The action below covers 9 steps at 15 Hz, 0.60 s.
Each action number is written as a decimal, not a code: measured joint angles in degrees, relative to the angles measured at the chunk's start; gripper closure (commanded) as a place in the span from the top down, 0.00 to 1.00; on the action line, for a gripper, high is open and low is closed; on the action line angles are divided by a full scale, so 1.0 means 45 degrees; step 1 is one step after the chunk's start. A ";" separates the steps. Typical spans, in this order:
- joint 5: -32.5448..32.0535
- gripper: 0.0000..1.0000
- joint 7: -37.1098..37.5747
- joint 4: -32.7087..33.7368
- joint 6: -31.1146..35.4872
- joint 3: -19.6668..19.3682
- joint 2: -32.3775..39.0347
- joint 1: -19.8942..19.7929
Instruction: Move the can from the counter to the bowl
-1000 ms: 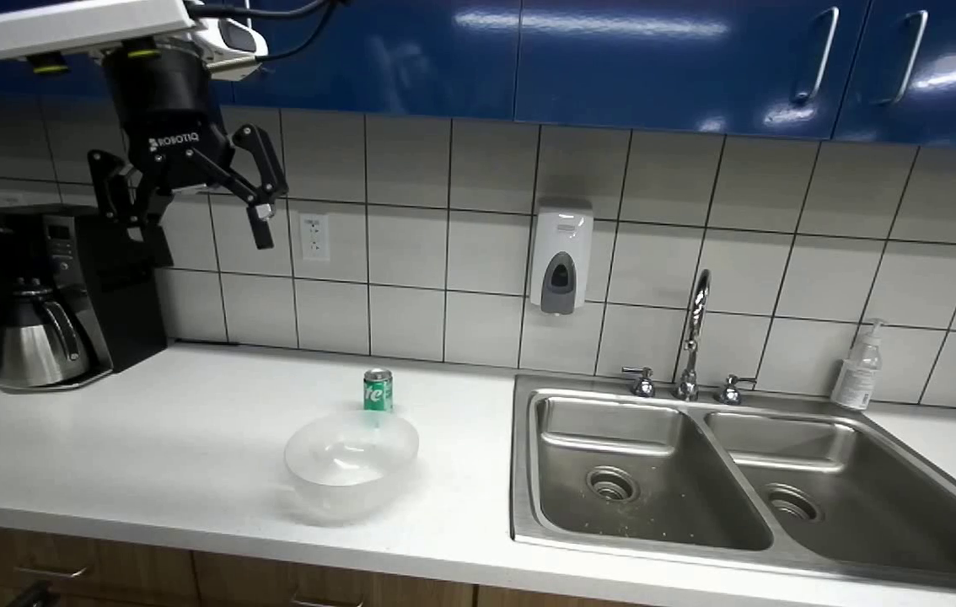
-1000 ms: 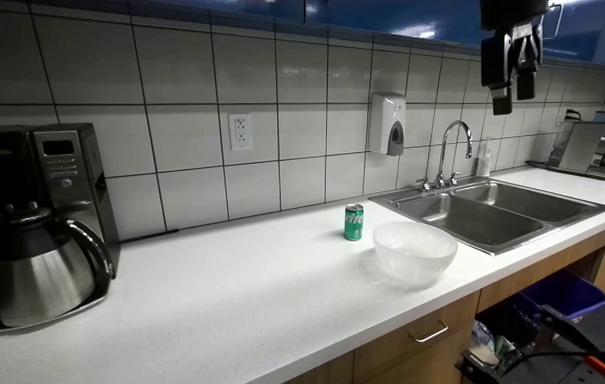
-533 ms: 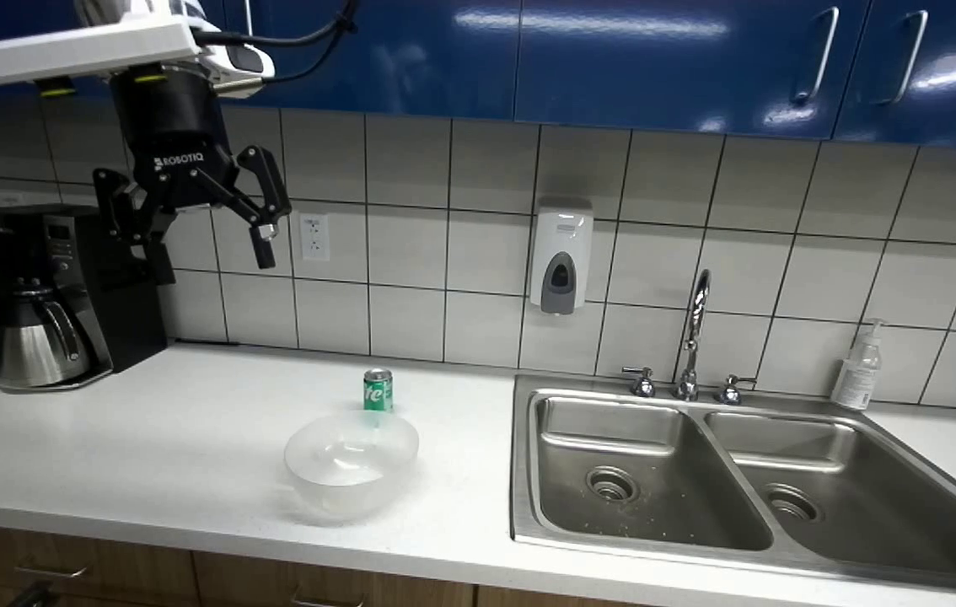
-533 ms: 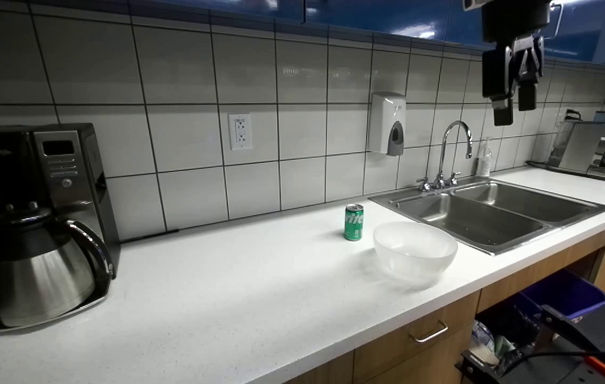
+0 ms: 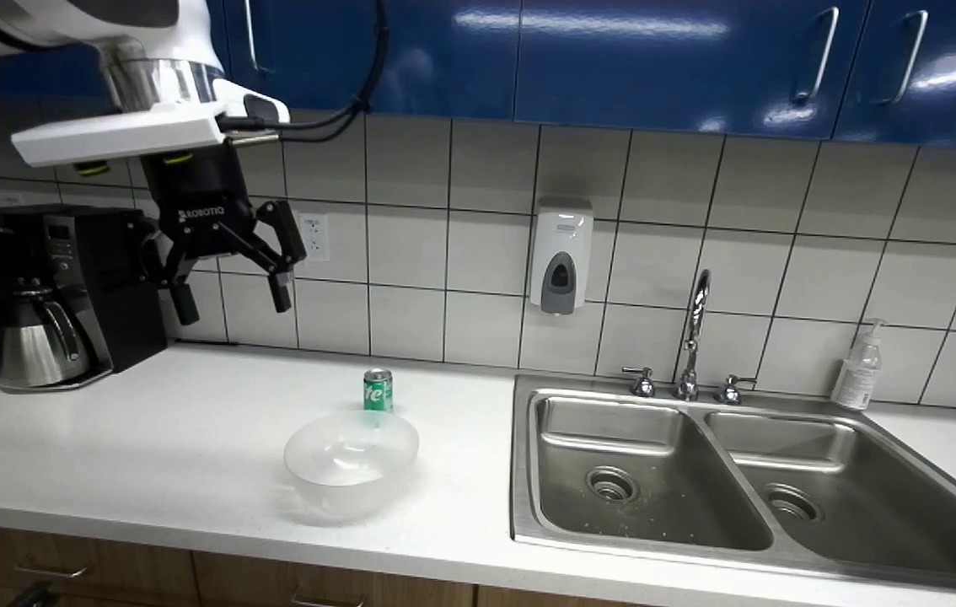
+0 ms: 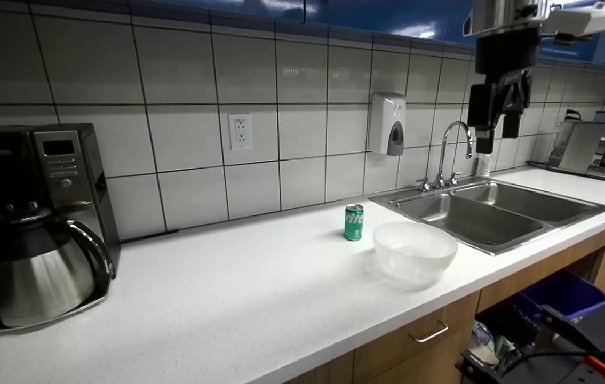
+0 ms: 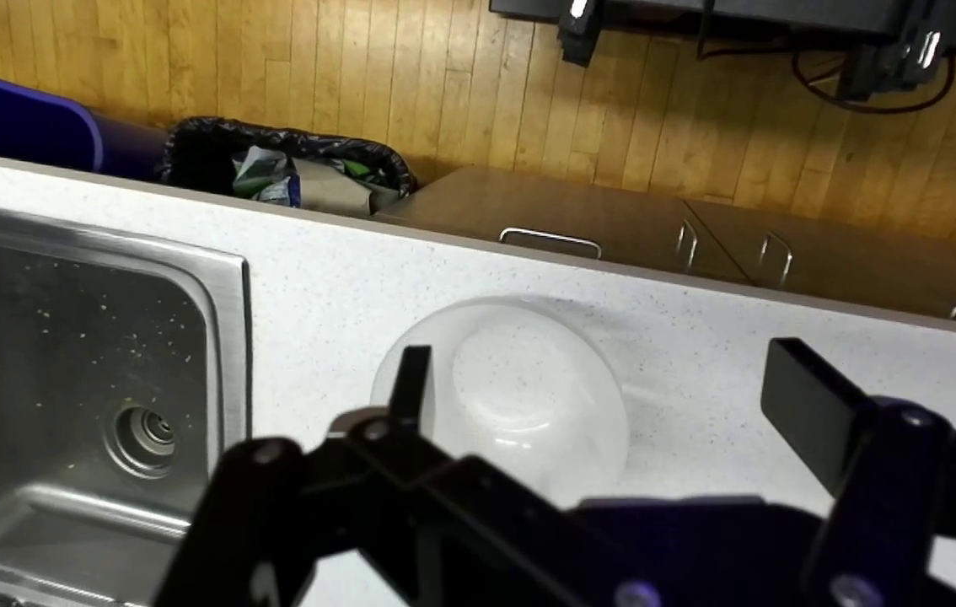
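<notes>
We have the can [image 6: 353, 222] standing upright on the bench [image 6: 217, 298] near its back edge, just beside but not touching the bowl [image 6: 414, 264], which sits closer to the front edge. Our pincer [image 5: 233, 312] hangs well above, its 2 fingers [image 5: 280, 293] spread with nothing between them, so we judge the step in hand to be the reach. The wrist view doesn't show the can, so we'd centre by the exterior views and descend straight, fingers parted roughly along the front edge, to avoid nudging the bowl.
</notes>
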 measured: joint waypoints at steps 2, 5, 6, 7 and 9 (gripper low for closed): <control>-0.0066 1.00 0.0185 -0.0390 0.0982 -0.0008 0.0247 -0.0100; -0.0250 1.00 0.0435 -0.0471 0.2347 0.0000 0.0916 -0.0332; -0.0371 1.00 0.0584 -0.0471 0.2834 0.0002 0.1199 -0.0449; -0.0485 1.00 0.0740 -0.0474 0.3318 0.0010 0.1504 -0.0589; -0.0689 1.00 0.1027 -0.0478 0.4213 0.0018 0.2171 -0.0875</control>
